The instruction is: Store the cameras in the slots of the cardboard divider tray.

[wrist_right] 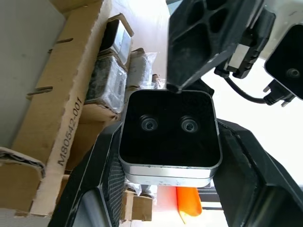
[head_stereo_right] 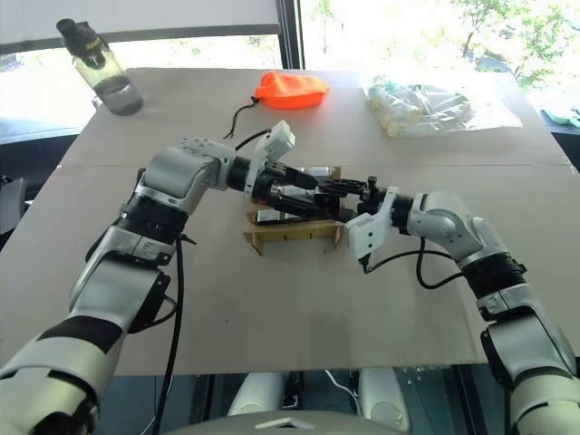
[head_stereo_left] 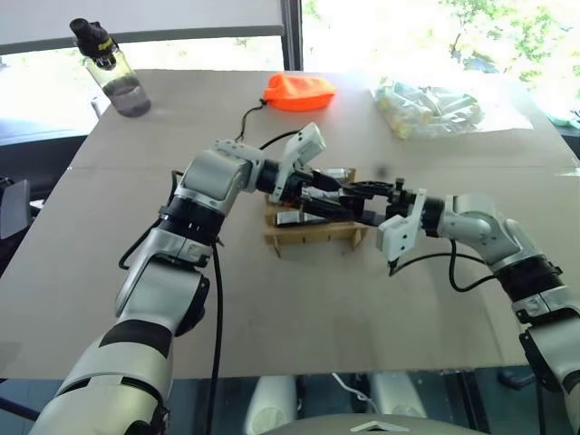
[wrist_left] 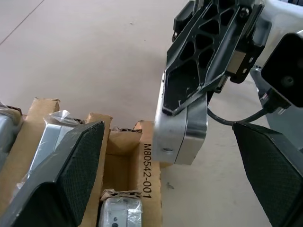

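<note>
The cardboard divider tray point(head_stereo_left: 313, 236) lies at the table's middle, with several cameras point(wrist_right: 111, 80) in its slots. Both grippers meet just above its right end. My right gripper point(wrist_right: 170, 142) is shut on a silver camera point(wrist_left: 182, 132), whose black face with two lenses point(wrist_right: 168, 125) looks into the right wrist view. My left gripper point(wrist_left: 168, 130) is open; its fingers point(wrist_left: 80, 175) stand either side of that held camera without touching it. In the head views the crossed fingers hide much of the tray's top.
An orange fabric pouch point(head_stereo_left: 299, 91) lies behind the tray, and a clear bag of pale items point(head_stereo_left: 430, 107) sits at the back right. A water bottle point(head_stereo_left: 113, 68) stands at the back left corner. Bare tabletop point(head_stereo_left: 344, 308) stretches in front of the tray.
</note>
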